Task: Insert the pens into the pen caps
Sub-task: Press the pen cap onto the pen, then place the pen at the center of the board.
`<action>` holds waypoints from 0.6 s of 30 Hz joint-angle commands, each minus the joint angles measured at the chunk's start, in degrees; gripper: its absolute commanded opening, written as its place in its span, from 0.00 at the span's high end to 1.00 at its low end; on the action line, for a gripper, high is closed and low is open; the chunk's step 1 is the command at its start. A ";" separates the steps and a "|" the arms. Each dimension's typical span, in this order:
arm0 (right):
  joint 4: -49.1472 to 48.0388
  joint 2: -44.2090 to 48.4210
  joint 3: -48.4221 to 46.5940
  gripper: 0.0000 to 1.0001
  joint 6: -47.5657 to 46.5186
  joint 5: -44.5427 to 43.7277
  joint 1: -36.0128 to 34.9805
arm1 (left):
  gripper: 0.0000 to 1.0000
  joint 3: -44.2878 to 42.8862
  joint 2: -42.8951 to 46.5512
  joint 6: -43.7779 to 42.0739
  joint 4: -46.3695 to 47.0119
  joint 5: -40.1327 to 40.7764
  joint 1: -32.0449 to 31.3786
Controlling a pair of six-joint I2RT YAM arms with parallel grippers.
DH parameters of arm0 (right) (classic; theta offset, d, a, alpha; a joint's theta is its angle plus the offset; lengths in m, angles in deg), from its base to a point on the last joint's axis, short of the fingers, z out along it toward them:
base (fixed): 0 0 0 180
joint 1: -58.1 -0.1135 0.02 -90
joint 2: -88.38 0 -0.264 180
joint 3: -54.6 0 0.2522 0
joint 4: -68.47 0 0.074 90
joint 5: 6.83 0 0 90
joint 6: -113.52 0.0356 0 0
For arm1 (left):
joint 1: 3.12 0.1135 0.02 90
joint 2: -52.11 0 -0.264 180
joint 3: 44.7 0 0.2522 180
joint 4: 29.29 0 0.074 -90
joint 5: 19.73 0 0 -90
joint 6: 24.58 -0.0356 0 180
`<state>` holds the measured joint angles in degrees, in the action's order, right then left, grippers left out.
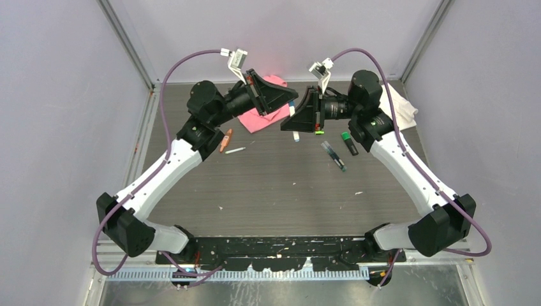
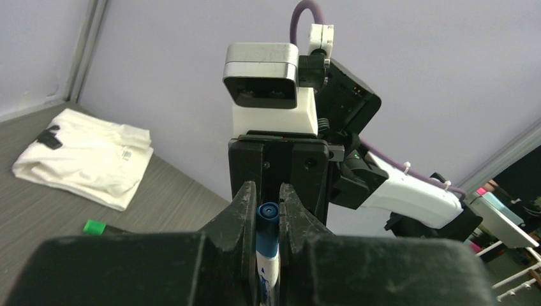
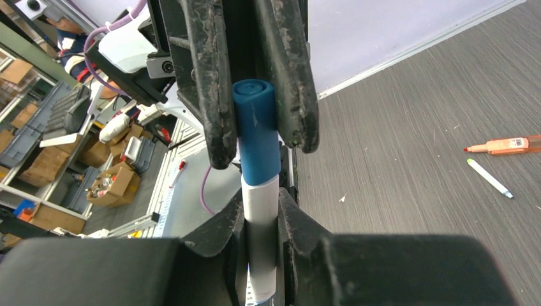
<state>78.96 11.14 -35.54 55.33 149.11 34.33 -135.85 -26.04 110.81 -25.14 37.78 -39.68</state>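
Observation:
A white pen (image 3: 260, 210) with a blue pen cap (image 3: 256, 127) on it is held between both grippers above the far middle of the table. My left gripper (image 2: 268, 191) is shut on the blue cap (image 2: 268, 220); its fingers (image 3: 210, 83) show at the top of the right wrist view. My right gripper (image 3: 261, 204) is shut on the pen's white body. The top view has the left gripper (image 1: 292, 102) and the right gripper (image 1: 295, 118) tip to tip. An orange pen (image 1: 226, 140), a slim white pen (image 1: 235, 150), dark green pens (image 1: 333, 155) and a black highlighter (image 1: 349, 143) lie on the table.
A pink cloth (image 1: 261, 118) lies under the left gripper. A white cloth (image 1: 402, 105) sits at the back right, behind the right arm. A small white and blue piece (image 1: 296, 136) shows just in front of the grippers. White specks dot the grey table (image 1: 268, 185).

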 commanded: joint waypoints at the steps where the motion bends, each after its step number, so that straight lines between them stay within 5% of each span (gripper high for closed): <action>1: -11.55 -0.24 -9.46 0.99 0.68 -10.55 2.37 | 0.99 1.95 -1.08 -1.90 -22.45 -19.69 -4.67; 10: -15.90 -1.73 -10.69 0.99 5.38 -7.15 2.87 | 0.99 10.36 -1.33 16.10 6.53 -30.76 -3.28; 18: -23.20 -3.67 -10.56 0.99 13.44 -4.27 2.76 | 0.99 12.11 -3.87 26.93 22.90 -35.09 -3.69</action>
<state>74.00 8.30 -39.25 62.78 159.60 34.53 -128.22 -27.33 128.14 -0.68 32.34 -38.35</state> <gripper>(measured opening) 0.232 0.107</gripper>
